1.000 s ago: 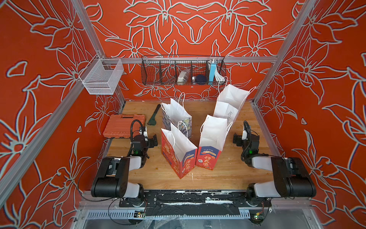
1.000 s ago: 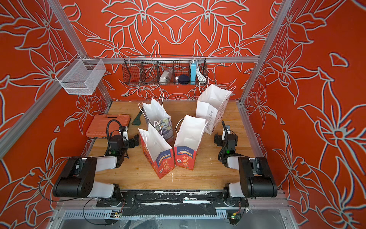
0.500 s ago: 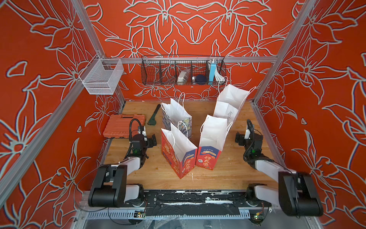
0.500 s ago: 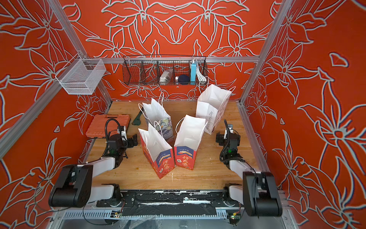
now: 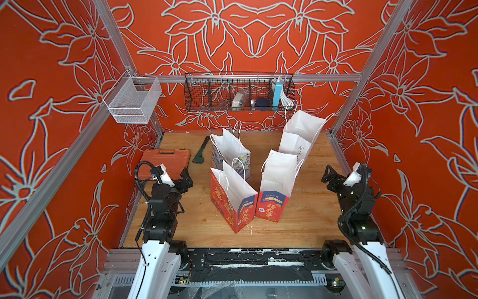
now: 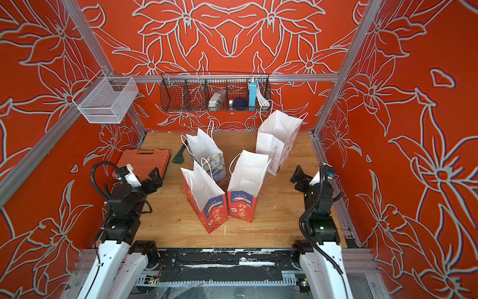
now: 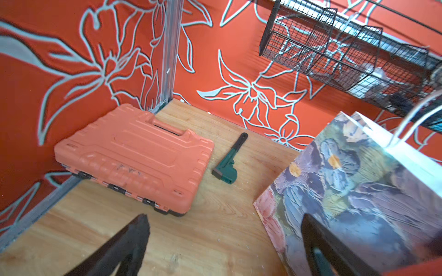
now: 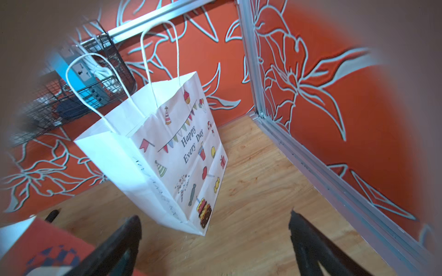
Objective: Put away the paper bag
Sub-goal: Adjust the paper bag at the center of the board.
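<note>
Four bags: all paper, all upright on the counter [image 5: 305, 212], none held; the task doesn't say which one and I can't tell from here
Layout: left-hand red bag [image 5: 234, 196] and right-hand red bag [image 5: 278, 178] stand side by side at front centre, bases nearly touching; painted bag [image 5: 231, 148] is just behind the left-hand one; party bag [image 5: 294, 145] is at the back, toward the right wall
Left end effector [image 5: 186, 178]: jaws spread wide, empty, above the counter just short of the orange tool case [image 5: 165, 158]; its wrist view has the painted bag's side close by
Right end effector [image 5: 329, 176]: jaws spread wide, empty, near the right wall; its wrist view is filled by the party bag, ahead and apart from the fingertips
Key relation: the bags sit between the arms, so either arm reaches inward; painted and left-hand red are nearer the left arm, party and right-hand red nearer the right
Axis: every bag's long axis is vertical, with handles looping up from the open mouth; the likely grab is at the handles or top rim
Destination: not evident; black wire basket [image 5: 207, 93] and white mesh basket [image 5: 129, 103] on the walls are the only storage in view
Clutter: green wrench [image 5: 200, 155] lies flat between tool case and painted bag
Risk: light paper, so a side nudge probably tips one bag into its neighbour
</note>
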### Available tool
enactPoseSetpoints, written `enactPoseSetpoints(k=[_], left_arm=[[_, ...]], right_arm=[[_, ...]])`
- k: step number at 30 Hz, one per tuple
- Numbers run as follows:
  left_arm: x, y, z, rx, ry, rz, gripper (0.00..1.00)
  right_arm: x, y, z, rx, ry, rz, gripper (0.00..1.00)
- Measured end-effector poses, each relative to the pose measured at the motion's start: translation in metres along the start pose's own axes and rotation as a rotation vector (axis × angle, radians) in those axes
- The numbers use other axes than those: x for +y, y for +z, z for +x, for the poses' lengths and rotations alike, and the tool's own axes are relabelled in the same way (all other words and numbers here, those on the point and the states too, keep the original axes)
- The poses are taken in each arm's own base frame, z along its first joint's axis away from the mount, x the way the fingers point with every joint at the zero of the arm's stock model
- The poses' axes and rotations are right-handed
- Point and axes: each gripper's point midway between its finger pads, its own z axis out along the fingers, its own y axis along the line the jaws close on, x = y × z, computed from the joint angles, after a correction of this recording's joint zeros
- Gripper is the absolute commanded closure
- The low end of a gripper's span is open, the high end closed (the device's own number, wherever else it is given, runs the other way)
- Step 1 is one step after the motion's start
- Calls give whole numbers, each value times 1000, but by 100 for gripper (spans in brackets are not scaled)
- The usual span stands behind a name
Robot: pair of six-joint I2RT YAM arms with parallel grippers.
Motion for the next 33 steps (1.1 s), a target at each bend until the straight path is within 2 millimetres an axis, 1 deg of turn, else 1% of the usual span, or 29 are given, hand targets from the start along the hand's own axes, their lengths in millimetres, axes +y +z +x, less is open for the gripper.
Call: enactPoseSetpoints(k=[2,5,10,13,17,21,23,26,30,33], left_arm=[[-9,-11,-3,36,-27,39,2],[-22,-26,-9,90,-52,92,2],[-44,-46,-19,183,-79,175,2],[-56,-52,-20,260,-98,210,2],[-64,-57,-16,364,-131,224,2],[-70,-68,-10,462,-165,233,2],[-75,-75,-7,512,-186,247,2],[-80,-85,0,587,-219,267,2],[-86,-97,15,691,-280,288,2],[-89,-102,20,730,-316,296,2]], right_arm=[[10,-9,-13,48,4,-21,5],[22,-19,-22,133,19,-47,8],[38,-34,-13,340,36,-82,10],[47,-50,-15,436,22,-114,11],[69,-70,-35,501,-19,-199,14],[97,-88,-61,533,-55,-323,16],[113,-95,-67,558,-78,-389,17],[138,-103,-62,636,-130,-486,18],[182,-122,-42,758,-245,-645,19],[217,-135,-26,820,-362,-739,19]])
